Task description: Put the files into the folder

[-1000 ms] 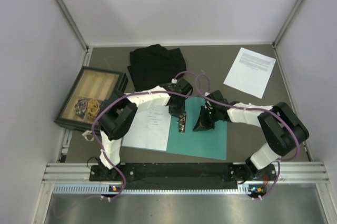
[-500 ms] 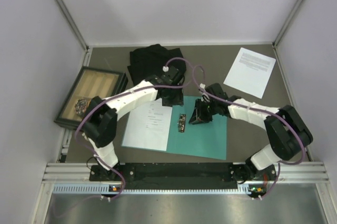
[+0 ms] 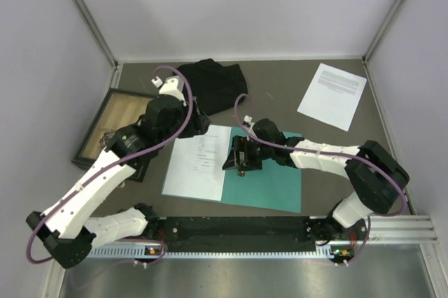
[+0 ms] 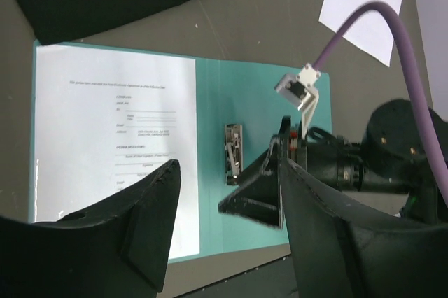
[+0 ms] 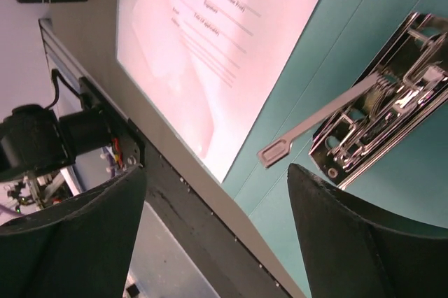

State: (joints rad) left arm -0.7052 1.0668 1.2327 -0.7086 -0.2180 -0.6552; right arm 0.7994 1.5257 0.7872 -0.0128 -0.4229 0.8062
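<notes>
Above the folder's left flap: left pincer, raised well clear, fingers spread, pinching nothing.

On that left flap: 1 of the 2 files, a white sheet, flat, squared to the flap, printed top toward the folder's far edge.

At the folder's spine: metal clip, lever sticking out. Low over it, the right pincer, fingers spread, lever tip showing between them, nothing gripped.

Beyond the folder's far-right corner, well apart from it on the bare bench: the second sheet, flat, long axis tilted, printed end leaning away and to the right.

Judged from this: 1 file in, 1 left to fetch. Lies away and to the right of both pincers, on the right arm's side, so nearer the right pincer; the left one hangs across the folder from it. Likely calls for a reach from the spine out past that far-right corner, then a pinch at a sheet edge, awkward on paper lying flat.
</notes>
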